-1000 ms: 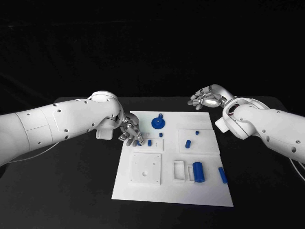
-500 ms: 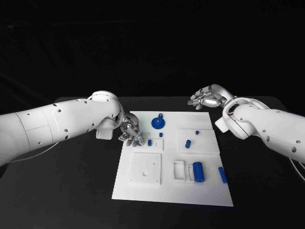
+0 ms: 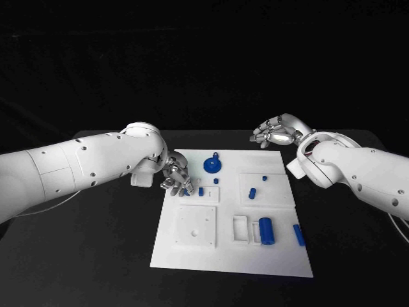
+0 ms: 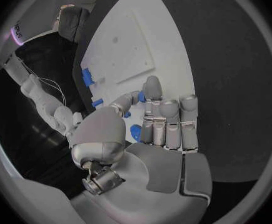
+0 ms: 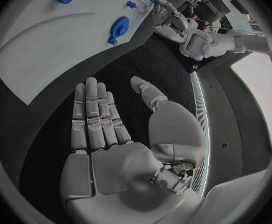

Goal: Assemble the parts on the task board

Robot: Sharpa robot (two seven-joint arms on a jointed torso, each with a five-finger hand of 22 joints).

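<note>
Over the white rectangular task board [image 3: 231,217] on the black table [image 3: 85,256], our silver left hand [image 3: 176,180] hovers above a small blue plastic peg [image 4: 141,96] at the board's far-left edge. Our silver right hand [image 3: 277,132] hovers spread and empty beyond the far-right corner. We judge the light pinch could drop the peg.

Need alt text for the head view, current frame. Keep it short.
A white task board lies on a black table, with small blue parts on it. The left robot hand is at the board's left edge, fingers above a small blue part. The right robot hand hovers open beyond the board's far right corner.
</note>
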